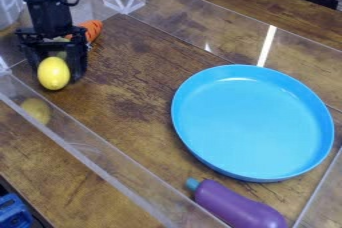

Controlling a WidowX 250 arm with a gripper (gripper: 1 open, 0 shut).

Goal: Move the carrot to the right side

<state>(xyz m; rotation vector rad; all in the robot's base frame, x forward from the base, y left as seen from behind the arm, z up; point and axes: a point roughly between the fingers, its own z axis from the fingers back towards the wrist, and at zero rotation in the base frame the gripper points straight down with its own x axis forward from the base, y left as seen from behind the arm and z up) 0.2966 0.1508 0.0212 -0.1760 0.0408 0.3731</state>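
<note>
Near side: purple eggplant [241, 204], lower right. Blue plate [253, 123] beyond it. Yellow lemon [54, 73] at left, right in front of gripper [56, 60]. Can't tell jaw spread or grip; lemon and arm hide the tips. Carrot [90, 29] just behind gripper, upper left, partly hidden.

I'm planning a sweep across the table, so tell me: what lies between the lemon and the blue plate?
Just bare wooden tabletop between the lemon and the blue plate, in the camera view.
</note>
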